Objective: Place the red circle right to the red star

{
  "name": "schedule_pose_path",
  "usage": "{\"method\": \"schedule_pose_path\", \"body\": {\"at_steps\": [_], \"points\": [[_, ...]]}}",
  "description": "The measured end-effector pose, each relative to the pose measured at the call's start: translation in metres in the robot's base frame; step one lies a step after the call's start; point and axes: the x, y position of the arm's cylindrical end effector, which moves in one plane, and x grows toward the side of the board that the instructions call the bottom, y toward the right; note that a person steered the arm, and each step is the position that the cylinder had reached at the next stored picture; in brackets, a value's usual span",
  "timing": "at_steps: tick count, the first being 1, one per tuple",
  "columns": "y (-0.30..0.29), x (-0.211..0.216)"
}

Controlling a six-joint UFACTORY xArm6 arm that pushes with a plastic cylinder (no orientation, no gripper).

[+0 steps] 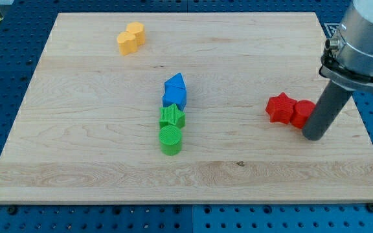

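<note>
The red star (279,107) lies on the wooden board (96,162) at the view's right. The red circle (301,113) sits touching the star on its right side. My tip (314,136) rests on the board just right of and slightly below the red circle, close against it; the dark rod partly hides the circle's right edge.
A blue block (175,91) sits mid-board, with a green star (171,116) and a green circle (170,140) in a line below it. Two yellow blocks (131,37) touch each other at the upper left. The board's right edge is near my tip.
</note>
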Motion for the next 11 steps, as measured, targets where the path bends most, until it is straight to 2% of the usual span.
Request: {"method": "schedule_pose_path", "body": {"at_steps": [2, 3, 6, 8, 9, 11], "points": [[0.001, 0.002], [-0.004, 0.025], [-0.017, -0.002], [-0.014, 0.0], [0.004, 0.016], [0.029, -0.018]]}}
